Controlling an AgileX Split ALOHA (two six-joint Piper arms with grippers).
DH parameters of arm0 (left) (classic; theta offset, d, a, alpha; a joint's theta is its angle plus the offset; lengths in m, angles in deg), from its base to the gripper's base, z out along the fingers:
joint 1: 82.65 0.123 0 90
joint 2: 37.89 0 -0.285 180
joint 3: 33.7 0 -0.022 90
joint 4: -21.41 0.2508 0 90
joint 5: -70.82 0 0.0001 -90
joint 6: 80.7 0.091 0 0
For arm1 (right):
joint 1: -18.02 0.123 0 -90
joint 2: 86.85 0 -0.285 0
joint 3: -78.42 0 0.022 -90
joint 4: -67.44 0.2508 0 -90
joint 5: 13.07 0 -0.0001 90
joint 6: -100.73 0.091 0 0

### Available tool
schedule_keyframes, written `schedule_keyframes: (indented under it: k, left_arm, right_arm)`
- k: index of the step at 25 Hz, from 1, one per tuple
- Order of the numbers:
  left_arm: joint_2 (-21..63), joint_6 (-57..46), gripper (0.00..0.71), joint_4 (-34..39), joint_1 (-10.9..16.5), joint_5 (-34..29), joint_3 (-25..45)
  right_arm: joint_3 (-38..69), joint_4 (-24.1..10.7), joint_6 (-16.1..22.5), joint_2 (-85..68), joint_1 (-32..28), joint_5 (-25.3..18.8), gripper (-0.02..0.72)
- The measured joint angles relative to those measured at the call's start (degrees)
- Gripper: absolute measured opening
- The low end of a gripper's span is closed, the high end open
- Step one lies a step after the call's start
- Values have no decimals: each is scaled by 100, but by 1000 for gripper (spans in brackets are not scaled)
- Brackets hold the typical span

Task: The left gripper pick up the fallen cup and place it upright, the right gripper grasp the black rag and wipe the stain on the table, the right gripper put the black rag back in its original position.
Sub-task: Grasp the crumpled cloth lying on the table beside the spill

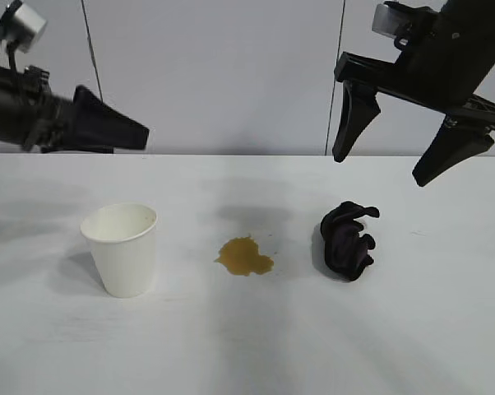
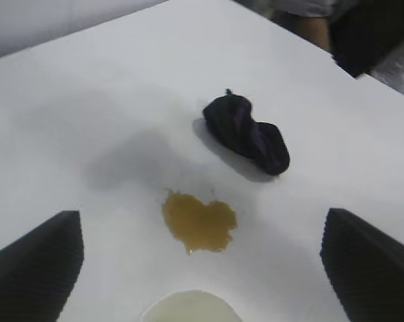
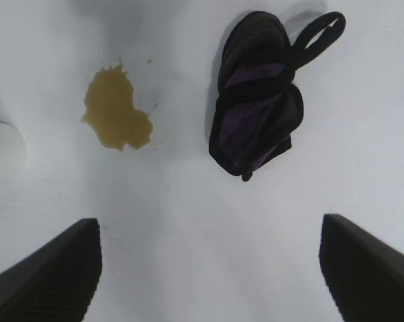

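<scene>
The white paper cup [image 1: 122, 248] stands upright on the white table [image 1: 247, 346] at the left; its rim shows in the left wrist view [image 2: 192, 307]. The yellowish-brown stain [image 1: 244, 256] lies at the centre, and shows in both wrist views [image 2: 199, 222] [image 3: 116, 110]. The black rag [image 1: 347, 239] with purple folds lies bunched right of the stain [image 2: 247, 133] [image 3: 256, 117]. My left gripper [image 1: 120, 132] is open and empty, raised above and behind the cup [image 2: 202, 268]. My right gripper [image 1: 383, 164] is open wide and empty, hanging above the rag [image 3: 209, 268].
A grey wall with vertical seams [image 1: 91, 49] stands behind the table. The table's far edge and dark things beyond it show in the left wrist view [image 2: 363, 40].
</scene>
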Motion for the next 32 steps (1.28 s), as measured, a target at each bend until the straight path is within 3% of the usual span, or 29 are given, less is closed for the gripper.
schedule_keyframes:
  k: [2,6,8,10,13,24,29,32]
  left_arm:
    - [338,-1411,693,941,-171,393,-197]
    - [497,-4176,693,2955,-492,390,-729]
    - [436,-5091,693,3763,-606,363,-869]
    - [346,-5444,693,4114,-656,340,-913]
    - [278,-5602,693,4267,-675,238,-920]
    - [278,-5633,693,4294,-675,205,-923]
    - [278,-5633,693,4300,-675,205,-923]
    - [278,-5633,693,4300,-675,205,-923]
  right_arm:
    - [0,-25,-1,0,0,58,612]
    - [0,-229,-1,0,0,335,612]
    - [-5,-405,-1,9,0,526,612]
    - [-17,-647,23,115,0,708,612]
    - [-17,-808,87,458,0,980,612]
    - [-17,-787,120,1601,236,1778,596]
    - [-17,-791,223,1853,402,1998,486]
    - [-17,-819,275,1956,402,2029,351]
